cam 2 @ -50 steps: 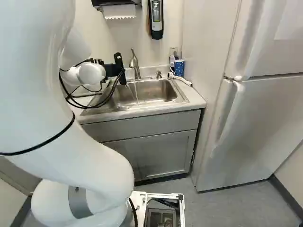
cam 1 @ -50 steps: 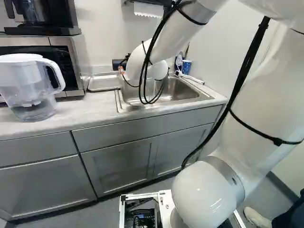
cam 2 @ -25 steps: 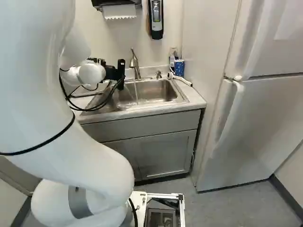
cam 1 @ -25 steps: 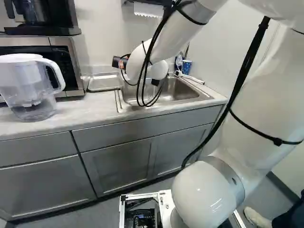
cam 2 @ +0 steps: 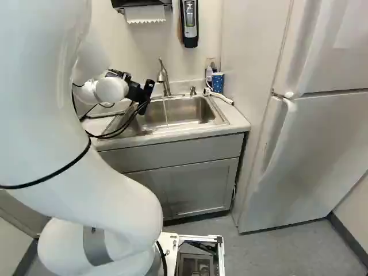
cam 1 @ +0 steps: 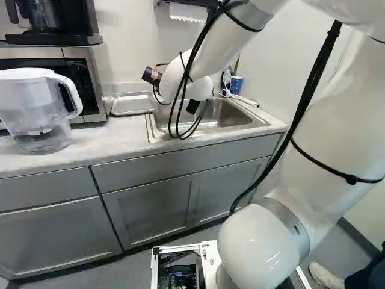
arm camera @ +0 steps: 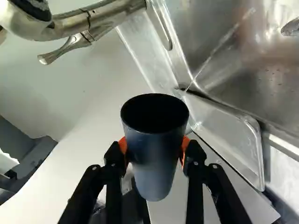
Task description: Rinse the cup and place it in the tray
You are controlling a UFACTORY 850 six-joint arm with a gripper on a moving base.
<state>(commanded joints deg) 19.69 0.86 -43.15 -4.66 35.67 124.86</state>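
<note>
As water (cam 2: 166, 112) runs, cup (arm camera: 155, 149), clasped within end effector (cam 2: 146, 95)

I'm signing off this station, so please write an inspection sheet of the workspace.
Surface: pale counter around the sink.
Job's things: dark cup held tipped well over; tray beside the basin; faucet running.
Clutter: pitcher, blue patterned cup.
Gripper: shut on the dark cup.
Cables: black, along the arm, looping before the sink in the left base view.
Surroundings: grey cabinets, refrigerator.
</note>
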